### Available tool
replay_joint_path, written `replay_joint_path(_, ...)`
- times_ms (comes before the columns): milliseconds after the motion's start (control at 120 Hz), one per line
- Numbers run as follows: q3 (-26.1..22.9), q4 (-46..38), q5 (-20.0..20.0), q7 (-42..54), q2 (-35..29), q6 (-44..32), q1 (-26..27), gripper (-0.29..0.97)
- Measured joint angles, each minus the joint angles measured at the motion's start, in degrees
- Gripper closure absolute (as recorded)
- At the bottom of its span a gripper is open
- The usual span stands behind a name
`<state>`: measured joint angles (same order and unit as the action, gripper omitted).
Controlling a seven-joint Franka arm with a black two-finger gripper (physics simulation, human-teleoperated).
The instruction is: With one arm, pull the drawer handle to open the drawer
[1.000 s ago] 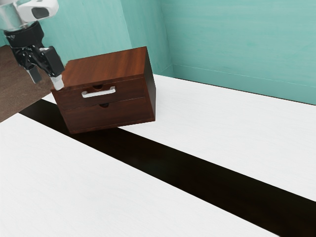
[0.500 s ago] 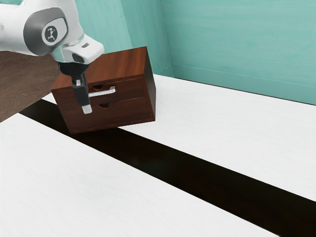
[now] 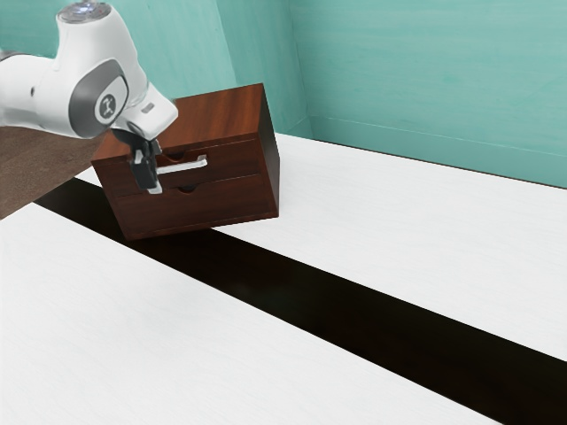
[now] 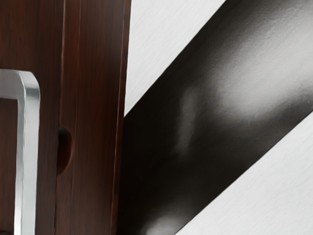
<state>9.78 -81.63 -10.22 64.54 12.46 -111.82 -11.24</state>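
- The gripper (image 3: 149,173) is hanging at the exterior view's left end of the silver drawer handle (image 3: 184,165) — I cannot tell whether it is gripping.
- The upper drawer (image 3: 232,157) is sitting flush in the wooden cabinet (image 3: 213,115) — on the white table (image 3: 416,230), by its black stripe (image 3: 354,328).

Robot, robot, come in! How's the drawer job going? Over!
Gripper at the handle, on its end at the exterior view's left; grip unclear. Top drawer looks shut. Nothing on the table in front of it. Over.
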Motion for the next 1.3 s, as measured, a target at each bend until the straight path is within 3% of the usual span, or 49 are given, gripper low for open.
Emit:
replay_joint_path(308, 0.22, 0.21, 0.24, 3.01, 1.66, -4.46, -3.36, 0.0)
replay_joint_path(708, 0.15, 0.29, 0.19, 5.35, 3.66, -7.5, -4.81, 0.16)
replay_joint_path(1300, -1.77, 2.59, 0.67, 6.92, 8.95, -12.9, -4.83, 0.19)
